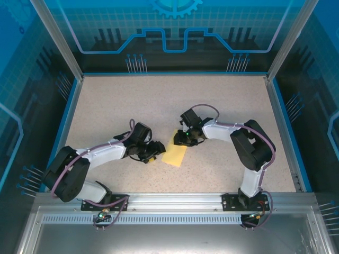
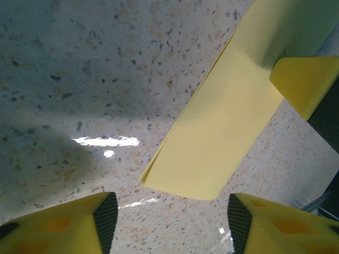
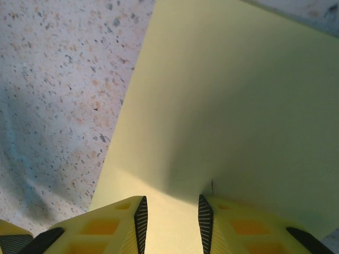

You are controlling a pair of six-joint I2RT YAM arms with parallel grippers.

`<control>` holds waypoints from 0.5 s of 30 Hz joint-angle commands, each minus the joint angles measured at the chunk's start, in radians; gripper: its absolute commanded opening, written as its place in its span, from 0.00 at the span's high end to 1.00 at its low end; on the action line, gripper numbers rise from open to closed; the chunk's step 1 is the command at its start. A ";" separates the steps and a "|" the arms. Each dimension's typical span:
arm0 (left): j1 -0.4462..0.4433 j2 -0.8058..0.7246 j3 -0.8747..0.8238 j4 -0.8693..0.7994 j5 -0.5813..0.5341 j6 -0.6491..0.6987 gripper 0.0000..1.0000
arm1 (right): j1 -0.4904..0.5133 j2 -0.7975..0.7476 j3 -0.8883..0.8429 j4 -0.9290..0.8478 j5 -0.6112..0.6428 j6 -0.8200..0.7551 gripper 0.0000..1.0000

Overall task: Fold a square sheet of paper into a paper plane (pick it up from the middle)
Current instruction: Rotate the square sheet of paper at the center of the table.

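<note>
The square sheet of paper (image 1: 175, 154) lies on the speckled table, pale yellow and folded over into a narrow strip. In the left wrist view the paper (image 2: 228, 116) shows two layers parted slightly at its near corner. My left gripper (image 1: 153, 152) sits just left of the strip's near end. It is open (image 2: 172, 222), with bare table between its pads and the paper's short edge just ahead. My right gripper (image 1: 186, 138) is over the strip's far end. Its jaws (image 3: 172, 222) stand a narrow gap apart and rest down on the flat paper (image 3: 222, 106), pinching nothing.
One yellow finger of the right gripper (image 2: 304, 82) rests on the paper in the left wrist view. The table (image 1: 159, 100) has blue-edged walls on three sides. A metal rail (image 1: 175, 201) carries both arm bases along the near edge.
</note>
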 commanded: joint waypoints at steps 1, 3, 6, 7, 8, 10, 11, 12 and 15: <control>-0.013 0.022 -0.013 0.029 0.048 -0.031 0.46 | -0.008 0.031 -0.023 0.004 -0.015 0.019 0.67; -0.017 0.028 -0.009 0.034 0.059 -0.031 0.50 | -0.013 0.036 -0.032 0.008 -0.016 0.021 0.67; -0.021 0.041 -0.004 0.029 0.063 -0.033 0.56 | -0.017 0.043 -0.043 0.009 -0.015 0.025 0.68; -0.023 0.045 -0.005 0.025 0.063 -0.031 0.57 | -0.020 0.044 -0.045 0.008 -0.014 0.025 0.68; -0.022 0.049 -0.003 0.017 0.058 -0.029 0.57 | -0.021 0.047 -0.048 0.008 -0.012 0.027 0.68; -0.022 0.056 -0.001 0.003 0.050 -0.025 0.57 | -0.021 0.051 -0.049 0.006 -0.009 0.029 0.70; -0.022 0.060 0.001 0.003 0.051 -0.025 0.58 | -0.023 0.053 -0.050 0.005 -0.009 0.031 0.71; -0.023 0.066 0.002 0.004 0.053 -0.025 0.58 | -0.024 0.056 -0.051 0.005 -0.008 0.034 0.71; -0.030 0.085 0.012 0.006 0.061 -0.018 0.62 | -0.033 0.061 -0.064 0.022 -0.015 0.048 0.72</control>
